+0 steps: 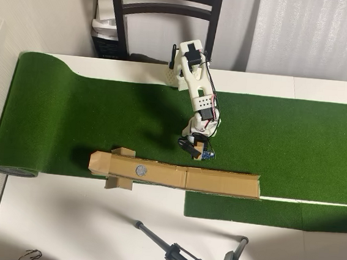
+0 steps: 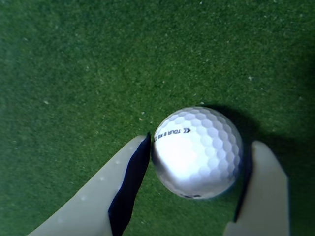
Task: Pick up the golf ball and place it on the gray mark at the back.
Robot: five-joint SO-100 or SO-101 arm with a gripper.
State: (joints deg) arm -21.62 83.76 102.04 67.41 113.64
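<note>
In the wrist view, the golf ball sits on green turf, between the two pale fingers of the gripper. The jaws are spread to either side of the ball. The left finger's dark inner edge lies just at the ball's side; whether the right one touches it cannot be told. Black lettering shows on the ball's upper left, and a shadow falls behind it to the right.

In the overhead view, the white arm reaches down from its base at the desk's far edge, and the gripper points down at the turf just beside the near wall of the cardboard channel. The ball is hidden under the gripper here.

The channel lies along the turf's lower edge in this view. The gray mark is on its floor toward the left end, well apart from the gripper. A dark tripod lies on the bare desk below the channel. Beyond the arm, a dark chair stands against the desk's far side.
</note>
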